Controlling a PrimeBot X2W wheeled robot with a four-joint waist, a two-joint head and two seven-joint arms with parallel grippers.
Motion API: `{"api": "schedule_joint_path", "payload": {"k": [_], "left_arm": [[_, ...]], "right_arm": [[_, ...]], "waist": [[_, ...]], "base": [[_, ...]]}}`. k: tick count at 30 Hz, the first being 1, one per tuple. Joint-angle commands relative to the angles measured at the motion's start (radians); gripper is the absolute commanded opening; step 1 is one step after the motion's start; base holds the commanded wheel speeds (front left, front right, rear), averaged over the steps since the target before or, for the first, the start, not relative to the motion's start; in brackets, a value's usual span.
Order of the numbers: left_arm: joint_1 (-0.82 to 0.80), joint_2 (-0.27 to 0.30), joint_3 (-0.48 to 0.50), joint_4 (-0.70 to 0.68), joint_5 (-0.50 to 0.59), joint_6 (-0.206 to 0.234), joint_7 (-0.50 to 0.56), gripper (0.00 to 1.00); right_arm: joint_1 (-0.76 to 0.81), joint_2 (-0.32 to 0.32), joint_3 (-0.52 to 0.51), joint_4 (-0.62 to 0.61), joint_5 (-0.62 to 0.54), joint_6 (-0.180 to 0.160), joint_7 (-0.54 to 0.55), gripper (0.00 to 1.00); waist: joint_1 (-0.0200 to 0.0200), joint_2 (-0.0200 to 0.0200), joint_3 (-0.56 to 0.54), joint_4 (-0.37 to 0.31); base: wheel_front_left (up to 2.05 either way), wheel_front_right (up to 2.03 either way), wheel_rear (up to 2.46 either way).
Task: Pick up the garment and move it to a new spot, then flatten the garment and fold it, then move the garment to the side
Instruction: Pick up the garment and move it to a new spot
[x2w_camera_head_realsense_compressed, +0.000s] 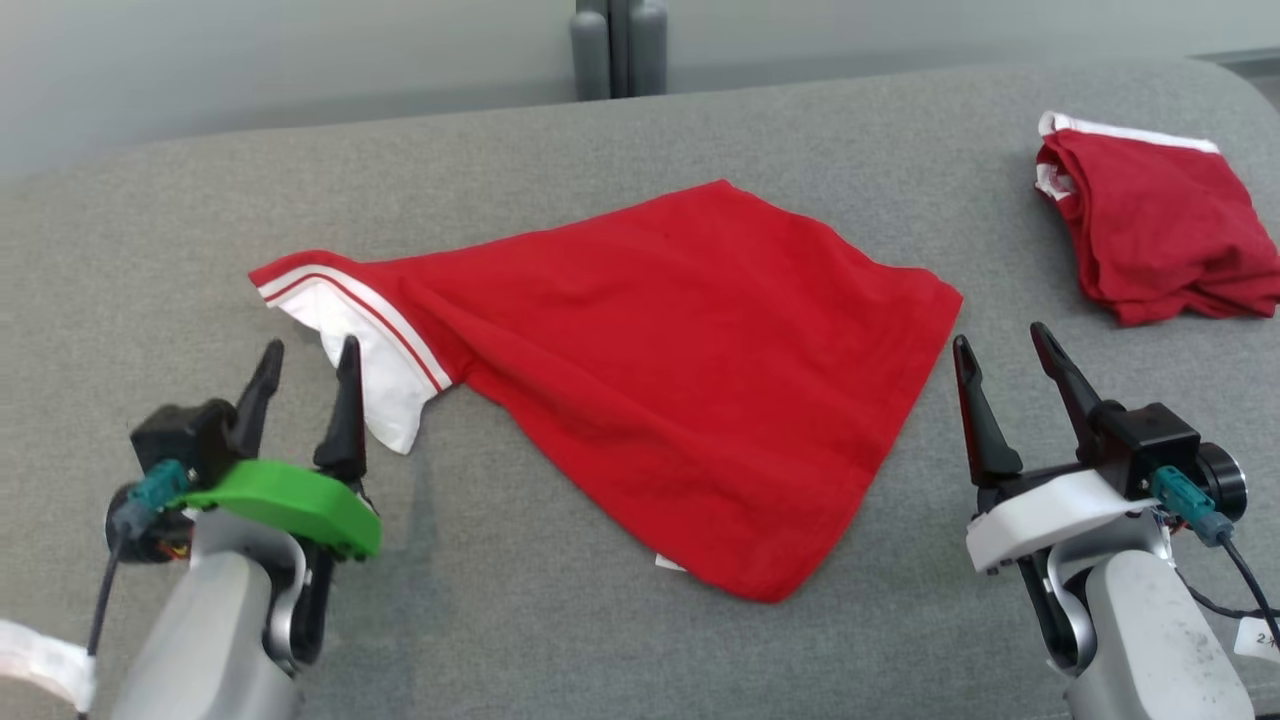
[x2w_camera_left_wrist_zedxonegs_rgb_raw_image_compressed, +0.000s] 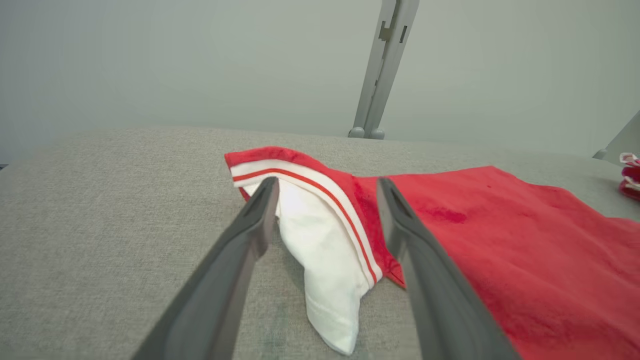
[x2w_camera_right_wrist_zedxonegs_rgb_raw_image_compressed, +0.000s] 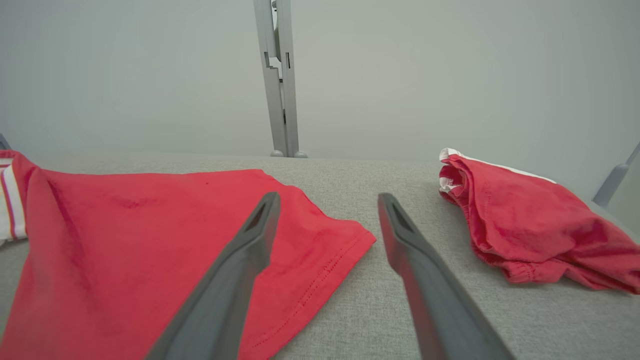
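The garment (x2w_camera_head_realsense_compressed: 690, 370) lies spread on the table (x2w_camera_head_realsense_compressed: 560, 640), its long axis running left to right. My left pincer (x2w_camera_head_realsense_compressed: 310, 350), released, sits just beside its striped cuff (x2w_camera_head_realsense_compressed: 395, 395). My right pincer (x2w_camera_head_realsense_compressed: 1000, 335), also released, sits beside the hem corner (x2w_camera_head_realsense_compressed: 935, 298).

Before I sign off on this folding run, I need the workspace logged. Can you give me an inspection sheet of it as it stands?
Surface: grey fabric-covered top, bare around the cloth.
Job's things: red garment lies spread and mostly flat; its white striped end is bunched at the left.
Clutter: second red garment, loosely folded at the far right, apart from the first.
Grippers: left gripper open, close to the striped end; right gripper open, by the garment's right corner; both hold nothing.
Cables: left black cable and right black cable, one at each wrist, off the cloth.
Surroundings: pale wall and grey post behind the surface.
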Motion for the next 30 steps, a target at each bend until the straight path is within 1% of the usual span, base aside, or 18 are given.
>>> {"api": "schedule_joint_path", "payload": {"k": [1,11,17,23,30], "left_arm": [[0.046,-0.015,0.019,-0.025,0.017,-0.001,0.0,1.0],[0.278,-0.132,0.129,-0.188,0.125,-0.002,0.0,1.0],[0.392,-0.183,0.194,-0.263,0.176,-0.004,0.0,1.0],[0.428,-0.204,0.207,-0.266,0.195,-0.012,0.0,1.0],[0.427,-0.21,0.209,-0.256,0.2,-0.021,0.0,1.0]], "right_arm": [[0.02,-0.004,-0.004,0.003,0.001,-0.002,-0.004,1.0],[0.109,-0.004,-0.004,-0.007,0.033,-0.002,-0.004,1.0],[0.161,-0.004,0.0,0.004,0.057,-0.002,-0.004,1.0],[0.177,-0.004,0.011,0.018,0.071,-0.002,-0.004,1.0],[0.171,-0.004,0.021,0.03,0.077,-0.002,-0.004,1.0]], "waist": [[0.0,0.0,-0.045,0.015],[0.0,0.0,-0.117,0.028],[0.0,0.0,-0.14,0.035],[0.0,0.0,-0.146,0.041],[0.0,0.0,-0.144,0.043]], "base": [[0.0,0.0,0.0],[0.0,0.0,0.0],[0.0,0.0,0.0],[0.0,0.0,0.0],[0.0,0.0,0.0]]}}
